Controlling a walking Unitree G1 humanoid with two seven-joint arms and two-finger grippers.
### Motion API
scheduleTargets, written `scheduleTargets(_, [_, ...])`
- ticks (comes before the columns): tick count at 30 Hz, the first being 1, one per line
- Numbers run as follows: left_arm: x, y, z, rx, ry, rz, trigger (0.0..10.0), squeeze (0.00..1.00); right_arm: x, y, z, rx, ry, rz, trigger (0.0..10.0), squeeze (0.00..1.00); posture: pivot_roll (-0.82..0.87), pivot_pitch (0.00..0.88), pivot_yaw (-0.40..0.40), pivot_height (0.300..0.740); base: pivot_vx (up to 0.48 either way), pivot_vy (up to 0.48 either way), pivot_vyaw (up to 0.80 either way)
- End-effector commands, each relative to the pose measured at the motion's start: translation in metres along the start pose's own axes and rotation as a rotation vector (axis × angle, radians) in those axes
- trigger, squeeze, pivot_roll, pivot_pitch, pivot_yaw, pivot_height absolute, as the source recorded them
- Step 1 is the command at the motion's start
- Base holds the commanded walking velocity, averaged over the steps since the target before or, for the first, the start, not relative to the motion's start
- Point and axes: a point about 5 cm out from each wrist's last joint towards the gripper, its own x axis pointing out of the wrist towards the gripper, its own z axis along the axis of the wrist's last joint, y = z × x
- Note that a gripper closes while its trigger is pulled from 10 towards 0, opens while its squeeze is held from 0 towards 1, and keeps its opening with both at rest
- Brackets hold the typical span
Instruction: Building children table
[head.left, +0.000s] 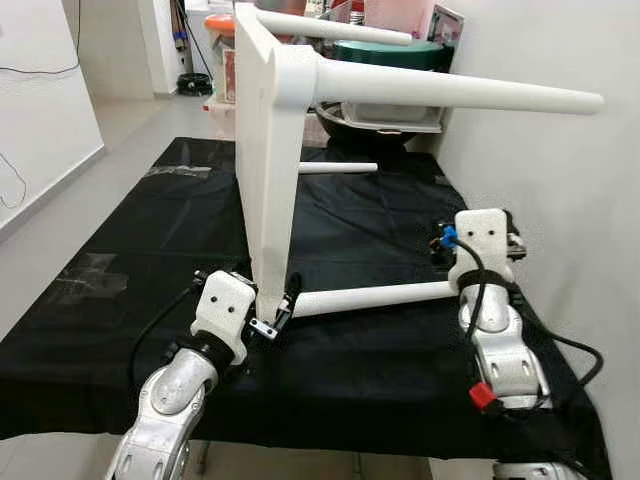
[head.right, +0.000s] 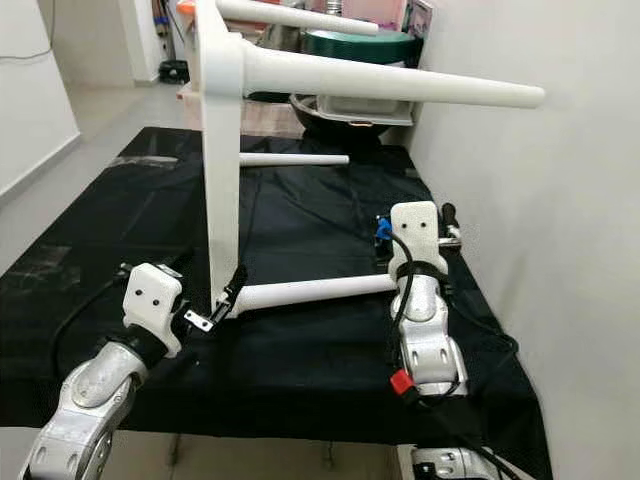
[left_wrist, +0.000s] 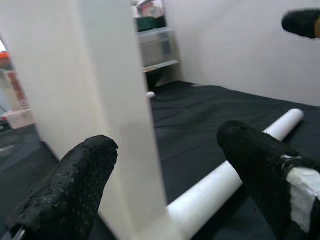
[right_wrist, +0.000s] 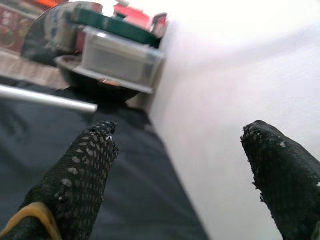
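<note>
A white children's table lies on its side, its tabletop (head.left: 262, 150) standing on edge on the black-covered work table (head.left: 150, 230). Its legs point right: upper near leg (head.left: 450, 92), upper far leg (head.left: 330, 28), lower far leg (head.left: 335, 167), and lower near leg (head.left: 370, 297) just above the cloth. My left gripper (head.left: 275, 308) is open at the tabletop's bottom near corner, its fingers (left_wrist: 75, 190) either side of the board's edge (left_wrist: 120, 125). My right gripper (right_wrist: 185, 165) is open and holds nothing; its arm (head.left: 485, 300) stands at the free end of the lower near leg.
A white wall (head.left: 560, 220) runs close along the right side. Stacked tubs, one with a green lid (head.left: 390, 52), and a clear plastic box (head.left: 385, 115) stand beyond the far end. Open floor (head.left: 100, 170) lies to the left. The cloth's front edge is near me.
</note>
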Motion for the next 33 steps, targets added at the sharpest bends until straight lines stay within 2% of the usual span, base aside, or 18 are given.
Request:
scheduleTargets(1, [0.004,-0.004,-0.003,-0.031,0.000,-0.033,10.0,0.00,0.002,-0.002,0.000,-0.007,-0.012,-0.016,10.0,0.00,0.02,0.000,-0.094,0.740,0.000,0.000,0.00])
scheduleTargets(3, [0.010,-0.004,-0.011,-0.050,0.027,-0.062,10.0,0.00,0.004,-0.003,0.005,-0.021,-0.039,-0.027,10.0,0.00,0.02,0.000,-0.094,0.740,0.000,0.000,0.00])
scheduleTargets(5, [0.015,0.003,-0.021,-0.088,0.061,-0.073,10.0,0.00,0.005,-0.004,0.010,-0.029,-0.063,-0.036,10.0,0.00,0.01,0.000,-0.087,0.740,0.000,0.000,0.00])
scheduleTargets(11, [0.025,0.017,-0.028,-0.114,0.100,-0.097,10.0,0.00,0.005,-0.005,0.011,-0.036,-0.075,-0.040,10.0,0.00,0.01,0.000,-0.081,0.740,0.000,0.000,0.00])
scheduleTargets(13, [0.027,0.028,-0.033,-0.139,0.120,-0.073,10.0,0.00,0.005,-0.005,0.011,-0.036,-0.074,-0.041,10.0,0.00,0.00,0.000,-0.079,0.740,0.000,0.000,0.00])
scheduleTargets(14, [0.027,0.028,-0.033,-0.139,0.120,-0.073,10.0,0.00,0.005,-0.005,0.011,-0.036,-0.074,-0.041,10.0,0.00,0.00,0.000,-0.079,0.740,0.000,0.000,0.00])
scheduleTargets(16, [0.029,0.045,-0.041,-0.180,0.152,-0.024,10.0,0.00,0.003,-0.005,0.011,-0.036,-0.077,-0.044,10.0,0.00,-0.01,0.000,-0.071,0.740,0.000,0.000,0.00])
scheduleTargets(17, [0.029,0.045,-0.041,-0.180,0.152,-0.024,10.0,0.00,0.003,-0.005,0.011,-0.036,-0.077,-0.044,10.0,0.00,-0.01,0.000,-0.071,0.740,0.000,0.000,0.00])
scheduleTargets(18, [0.030,0.057,-0.045,-0.210,0.163,0.004,10.0,0.00,0.002,-0.004,0.010,-0.037,-0.079,-0.046,10.0,0.00,-0.01,0.000,-0.070,0.740,0.000,0.000,0.00])
scheduleTargets(22, [0.032,0.064,-0.047,-0.236,0.167,0.016,10.0,0.00,0.001,-0.004,0.010,-0.036,-0.078,-0.045,10.0,0.00,-0.01,0.000,-0.069,0.740,0.000,0.000,0.00])
scheduleTargets(24, [0.036,0.064,-0.046,-0.233,0.166,-0.011,10.0,0.00,0.001,-0.003,0.010,-0.037,-0.076,-0.044,10.0,0.00,-0.01,0.000,-0.067,0.740,0.000,0.000,0.00])
scheduleTargets(27, [0.039,0.056,-0.043,-0.214,0.151,-0.064,10.0,0.00,0.000,-0.003,0.009,-0.037,-0.076,-0.044,10.0,0.00,-0.01,0.000,-0.064,0.740,0.000,0.000,0.00])
scheduleTargets(29, [0.039,0.056,-0.043,-0.214,0.151,-0.064,10.0,0.00,0.000,-0.003,0.009,-0.037,-0.076,-0.044,10.0,0.00,-0.01,0.000,-0.064,0.740,0.000,0.000,0.00])
scheduleTargets(30, [0.041,0.043,-0.044,-0.211,0.148,-0.129,10.0,0.00,-0.001,-0.002,0.007,-0.038,-0.066,-0.043,10.0,0.00,-0.01,0.000,-0.059,0.740,0.000,0.000,0.00])
scheduleTargets(31, [0.041,0.043,-0.044,-0.211,0.148,-0.129,10.0,0.00,-0.001,-0.002,0.007,-0.038,-0.066,-0.043,10.0,0.00,-0.01,0.000,-0.059,0.740,0.000,0.000,0.00])
scheduleTargets(33, [0.043,0.031,-0.046,-0.220,0.148,-0.187,10.0,0.00,-0.002,-0.002,0.006,-0.038,-0.058,-0.042,10.0,0.00,-0.01,0.000,-0.058,0.740,0.000,0.000,0.00])
